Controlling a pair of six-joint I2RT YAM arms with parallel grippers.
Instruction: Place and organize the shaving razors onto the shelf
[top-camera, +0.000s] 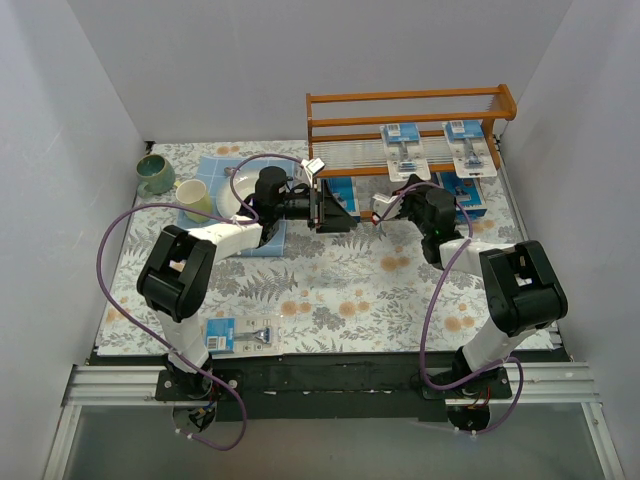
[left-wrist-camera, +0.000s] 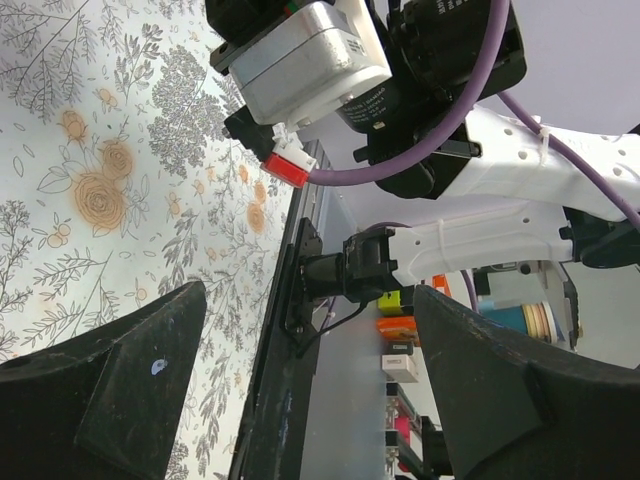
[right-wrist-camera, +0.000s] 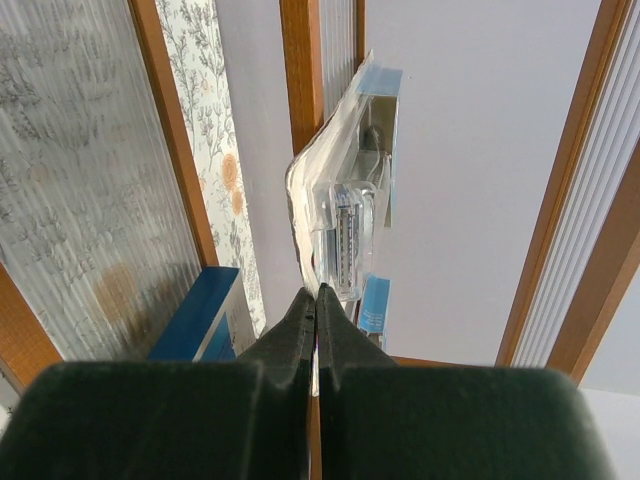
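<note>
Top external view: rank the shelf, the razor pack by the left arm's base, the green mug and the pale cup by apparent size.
1. shelf, by far the largest
2. razor pack, though it lies nearer the camera
3. green mug and pale cup: these look alike, so they are not ranked

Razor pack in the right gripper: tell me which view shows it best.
Right wrist: the razor pack is seen close up, edge-on, pinched by the right gripper. Top external shows it face-on but much smaller, at that gripper. Left wrist shows none of it.
</note>
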